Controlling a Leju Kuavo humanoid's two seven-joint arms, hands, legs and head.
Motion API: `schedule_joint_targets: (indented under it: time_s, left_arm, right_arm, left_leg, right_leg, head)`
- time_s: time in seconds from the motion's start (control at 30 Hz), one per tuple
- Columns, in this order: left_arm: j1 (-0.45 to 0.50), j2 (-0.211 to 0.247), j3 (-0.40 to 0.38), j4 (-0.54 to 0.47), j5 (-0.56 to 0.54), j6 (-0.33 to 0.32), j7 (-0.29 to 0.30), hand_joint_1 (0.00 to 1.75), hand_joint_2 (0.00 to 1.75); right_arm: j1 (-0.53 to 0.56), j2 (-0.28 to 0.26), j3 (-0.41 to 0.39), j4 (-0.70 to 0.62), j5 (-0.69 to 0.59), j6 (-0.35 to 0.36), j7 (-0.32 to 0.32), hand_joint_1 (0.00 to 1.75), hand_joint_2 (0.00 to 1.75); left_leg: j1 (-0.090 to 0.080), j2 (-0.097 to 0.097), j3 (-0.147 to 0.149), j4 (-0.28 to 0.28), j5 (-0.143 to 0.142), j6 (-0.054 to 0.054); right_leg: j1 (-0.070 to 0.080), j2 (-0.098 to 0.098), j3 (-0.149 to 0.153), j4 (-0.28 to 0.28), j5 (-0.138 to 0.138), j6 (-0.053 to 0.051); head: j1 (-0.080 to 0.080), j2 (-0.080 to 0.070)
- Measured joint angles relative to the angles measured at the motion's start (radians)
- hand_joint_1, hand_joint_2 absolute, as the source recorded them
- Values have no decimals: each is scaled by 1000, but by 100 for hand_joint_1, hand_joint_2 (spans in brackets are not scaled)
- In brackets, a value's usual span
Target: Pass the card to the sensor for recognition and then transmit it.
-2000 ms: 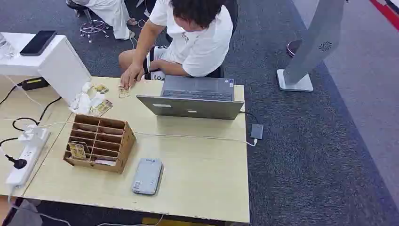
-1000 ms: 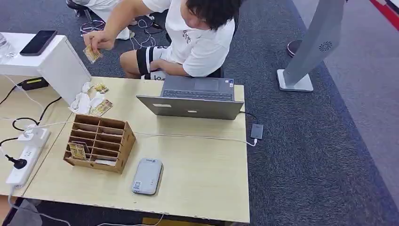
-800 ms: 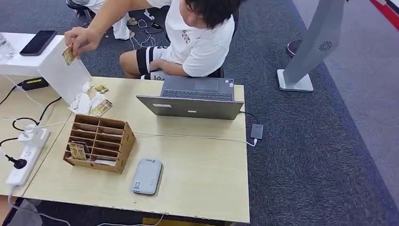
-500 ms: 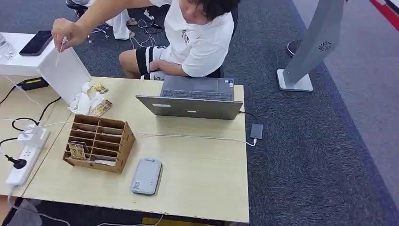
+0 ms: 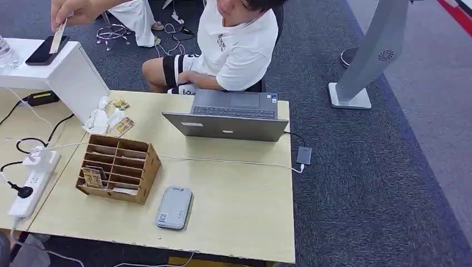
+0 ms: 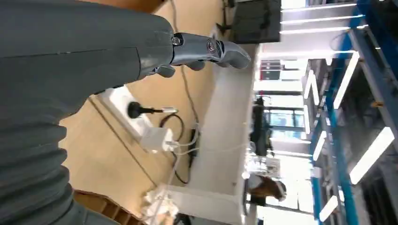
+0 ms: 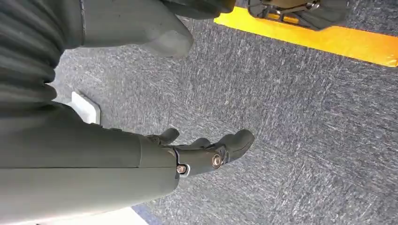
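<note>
Not yet begun: both hands, left hand point(image 6: 206, 49) and right hand point(image 7: 206, 150), empty, fingers loosely apart. Card point(image 5: 92, 177) in person's hand, over black phone. Next, probably: reach left for card.

card point(image 5: 57, 36): pale, held upright in person's hand point(image 5: 73, 10) | sensor point(image 5: 173, 208): grey, flat on table point(image 5: 239, 206)

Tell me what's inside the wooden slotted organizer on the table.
The wooden organizer holds a yellowish card standing in a lower left slot and something pale in the bottom slot. The upper slots look empty; their back parts are hidden.
</note>
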Motion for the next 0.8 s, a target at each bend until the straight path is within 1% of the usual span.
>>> schedule_joint_targets:
  time_s: [0.07, 0.17, 0.23, 0.27, 0.3, 0.33, 0.37, 0.4, 0.43, 0.47, 0.5, 0.53, 0.57, 0.6, 0.63, 0.67, 0.7, 0.73, 0.8]
  left_arm:
    - [23, -5, -29, -70, -2, 7, -40, 0, 175]
    - [40, -8, -67, -198, -56, 44, -52, 0, 175]
    - [38, -9, -81, -281, -140, 65, -56, 0, 175]
    - [37, -5, -93, -322, -215, 103, -58, 0, 175]
    - [38, 13, -114, -347, -297, 179, -58, 0, 175]
    - [39, 52, -155, -356, -409, 287, -54, 0, 175]
    - [36, 117, -206, -352, -550, 409, -21, 0, 175]
    - [17, 167, -256, -333, -722, 502, 53, 0, 175]
    - [-23, 227, -298, -297, -909, 542, 170, 0, 175]
    - [-79, 293, -341, -250, -1082, 512, 307, 0, 175]
    - [-151, 340, -369, -193, -1204, 452, 414, 0, 175]
    - [-251, 399, -415, -107, -1311, 379, 509, 0, 175]
    - [-349, 449, -470, -6, -1394, 322, 576, 0, 175]
    - [-439, 489, -531, 94, -1446, 292, 626, 0, 175]
    - [-510, 511, -572, 160, -1471, 280, 640, 0, 175]
    - [-576, 534, -624, 240, -1483, 271, 657, 0, 175]
    - [-629, 548, -659, 293, -1485, 270, 668, 0, 175]
    - [-663, 569, -694, 337, -1484, 270, 679, 0, 175]
    - [-711, 599, -733, 388, -1480, 262, 698, 0, 175]
  right_arm:
    - [0, 1, -1, 0, 6, 0, -1, 0, 175]
    - [0, 1, -2, 0, 10, 4, 0, 0, 175]
    - [0, 1, -3, 0, 23, 7, 5, 0, 175]
    - [0, 1, -3, 0, 31, 10, 7, 0, 175]
    - [-1, 1, -3, 0, 41, 14, 10, 0, 175]
    - [-2, 1, -3, 0, 51, 19, 11, 0, 175]
    - [-5, 1, -2, 0, 65, 27, 14, 0, 175]
    - [-7, 1, 1, -1, 76, 35, 19, 0, 175]
    - [-9, 1, 5, -1, 87, 40, 21, 0, 175]
    - [-13, 1, 8, -1, 97, 45, 23, 0, 175]
    - [-18, 1, 10, -2, 105, 50, 24, 0, 175]
    - [-25, 1, 14, -4, 116, 60, 25, 0, 175]
    - [-34, 1, 20, -6, 124, 70, 32, 0, 175]
    - [-44, 1, 26, -8, 129, 86, 33, 0, 175]
    - [-48, 2, 31, -10, 132, 93, 38, 0, 175]
    - [-51, 6, 35, -11, 132, 98, 39, 0, 175]
    - [-51, 7, 36, -11, 132, 98, 39, 0, 175]
    - [-51, 10, 37, -11, 132, 98, 39, 0, 175]
    - [-49, 13, 39, -11, 131, 97, 37, 0, 175]
  left_leg:
    - [1, 0, 0, 0, 1, -1]
    - [1, 0, 0, 0, 1, -1]
    - [1, 0, 0, 0, 1, -1]
    - [0, 0, 1, 0, 1, -1]
    - [0, 0, 1, 0, 1, -1]
    - [0, 0, 1, 0, 1, -1]
    - [0, 0, 2, 0, 1, -1]
    - [0, -1, 2, 0, 1, -2]
    - [1, -3, 2, 0, 3, -2]
    - [1, -6, 2, 0, 5, -4]
    - [1, -7, 1, 0, 7, -4]
    - [1, -9, 0, 0, 10, -5]
    - [1, -12, -3, 0, 13, -6]
    - [2, -11, -4, 0, 14, -8]
    - [2, -8, -4, -1, 15, -9]
    - [2, -4, -6, -1, 18, -8]
    - [2, -2, -8, -1, 19, -8]
    - [1, 3, -9, -1, 19, -8]
    - [1, 10, -10, 0, 19, -8]
  right_leg:
    - [0, 0, 0, 0, 0, 0]
    - [0, 0, 0, 0, 0, 0]
    - [0, 0, -2, 0, 0, 0]
    - [0, 0, -2, 0, 0, 0]
    - [0, 0, -2, 0, 0, 0]
    - [0, 0, -2, 0, 0, 0]
    - [0, 0, -3, 0, 0, 0]
    - [0, -1, -4, 0, 0, -1]
    - [0, -3, -4, 1, -1, -1]
    - [1, -4, -4, 1, -1, -1]
    - [1, -6, -5, 1, 0, -2]
    - [1, -9, -6, 2, 2, -4]
    - [1, -11, -6, 4, 5, -6]
    - [1, -12, -9, 4, 8, -8]
    - [1, -10, -9, 5, 11, -9]
    - [1, -6, -10, 5, 13, -9]
    - [1, -2, -11, 6, 16, -7]
    - [1, 2, -13, 6, 18, -9]
    - [0, 9, -18, 6, 19, -7]
  head:
    - [0, 0]
    - [0, 0]
    - [0, 0]
    - [0, 0]
    - [0, 0]
    - [1, 0]
    - [0, 0]
    - [-1, 0]
    - [-2, 0]
    - [0, 0]
    - [0, 0]
    - [-1, 0]
    - [-1, 0]
    - [-2, 0]
    - [-2, 0]
    - [-2, 0]
    - [-2, 0]
    - [-1, 0]
    - [-4, 0]
